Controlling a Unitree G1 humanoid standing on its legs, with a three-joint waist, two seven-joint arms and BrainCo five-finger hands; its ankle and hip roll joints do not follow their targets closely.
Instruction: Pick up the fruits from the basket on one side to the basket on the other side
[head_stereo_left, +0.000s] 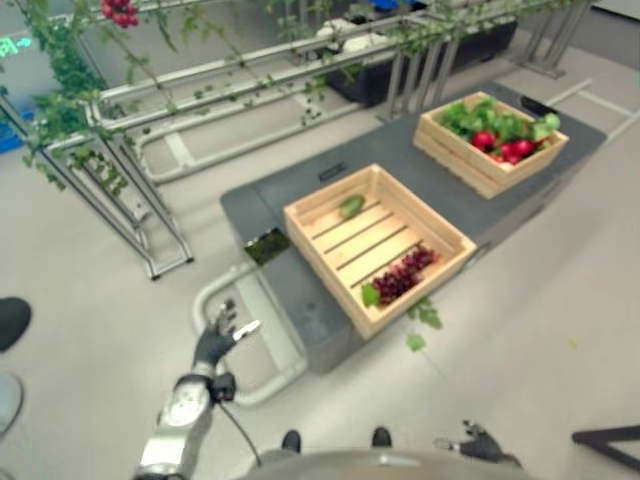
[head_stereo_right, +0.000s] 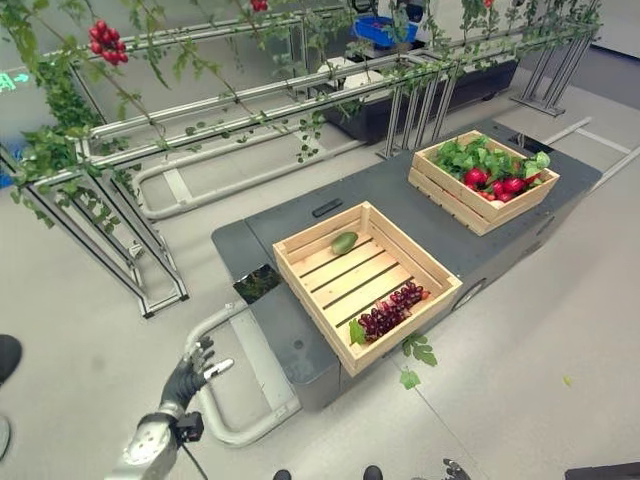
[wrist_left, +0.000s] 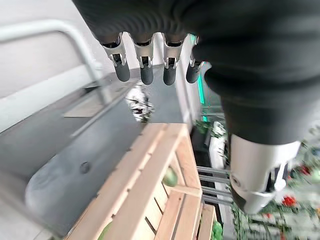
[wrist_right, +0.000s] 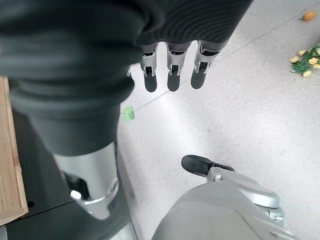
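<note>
- The grapes (head_stereo_right: 388, 310), a dark red bunch, lie in the near right corner of the near crate (head_stereo_right: 365, 282), with a green leaf (head_stereo_right: 357, 333) at their near end.
- A green fruit (head_stereo_right: 344, 242) lies at the far left of the same crate; what kind it is cannot be told.
- The far crate (head_stereo_right: 484, 181) sits well apart to the right and farther off, on the same dark grey platform (head_stereo_right: 300, 355); red fruits (head_stereo_right: 476, 177) show among green leaves (head_stereo_right: 462, 153) that partly hide them.
- The left hand (head_stereo_right: 188, 376) hangs over the floor left of the platform, near a grey tube handle (head_stereo_right: 222, 432), fingers straight and spread, holding nothing.
- The right hand (head_stereo_left: 478, 442) is low at the near edge, cut off; its wrist view shows straight fingers (wrist_right: 173, 79) over bare floor, empty.
- A loose leaf (head_stereo_right: 409, 379) lies on the floor just near the platform.
- Red berries (head_stereo_right: 106, 40) hang on the far left vine over a metal rail frame (head_stereo_right: 150, 120).
- No writing can be made out.
</note>
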